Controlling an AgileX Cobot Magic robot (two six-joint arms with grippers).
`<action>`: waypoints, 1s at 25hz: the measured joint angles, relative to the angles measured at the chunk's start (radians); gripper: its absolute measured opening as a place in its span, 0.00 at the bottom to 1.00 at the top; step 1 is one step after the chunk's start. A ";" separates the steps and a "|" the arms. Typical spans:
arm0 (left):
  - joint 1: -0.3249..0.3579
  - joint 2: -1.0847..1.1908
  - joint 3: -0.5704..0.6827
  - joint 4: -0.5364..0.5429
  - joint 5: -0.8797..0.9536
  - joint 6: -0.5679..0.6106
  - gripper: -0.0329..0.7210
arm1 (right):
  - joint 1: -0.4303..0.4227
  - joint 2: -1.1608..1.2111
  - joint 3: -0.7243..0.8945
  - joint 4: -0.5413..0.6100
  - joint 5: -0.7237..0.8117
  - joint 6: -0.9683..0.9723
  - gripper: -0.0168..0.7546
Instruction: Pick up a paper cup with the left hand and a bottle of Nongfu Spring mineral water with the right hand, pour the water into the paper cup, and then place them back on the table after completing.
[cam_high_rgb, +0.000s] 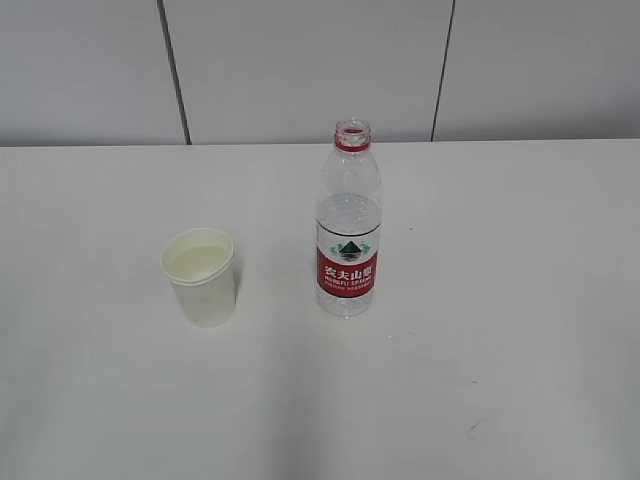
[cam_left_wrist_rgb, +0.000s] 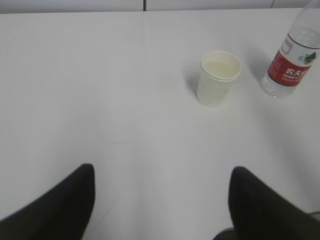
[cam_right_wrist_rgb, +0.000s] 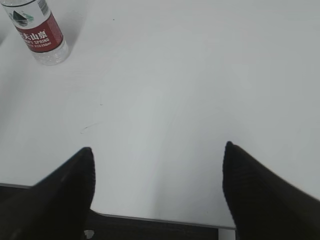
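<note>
While both pincers, left (cam_left_wrist_rgb: 162, 200) and right (cam_right_wrist_rgb: 157, 187), gape empty, the filled paper cup (cam_high_rgb: 201, 276) and uncapped Nongfu Spring bottle (cam_high_rgb: 348, 222) stand on the worktop (cam_high_rgb: 500, 300).

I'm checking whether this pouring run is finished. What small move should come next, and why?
Probably none beyond keeping both arms back. The paper cup stands upright on the table with water in it, the uncapped bottle upright beside it, apart. The left hand and right hand are open, empty and well clear.

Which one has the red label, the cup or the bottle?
The bottle: a red label wraps its lower body. The paper cup beside it is plain and pale.
</note>
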 joint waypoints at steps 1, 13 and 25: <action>0.000 0.000 0.000 0.000 0.000 0.000 0.72 | 0.000 0.000 0.000 0.000 0.000 0.000 0.78; 0.000 0.000 0.000 0.000 0.000 0.000 0.71 | 0.000 0.000 0.000 0.000 0.000 0.000 0.78; 0.000 0.000 0.000 -0.004 0.000 0.000 0.71 | 0.000 0.000 0.000 0.000 0.000 0.000 0.78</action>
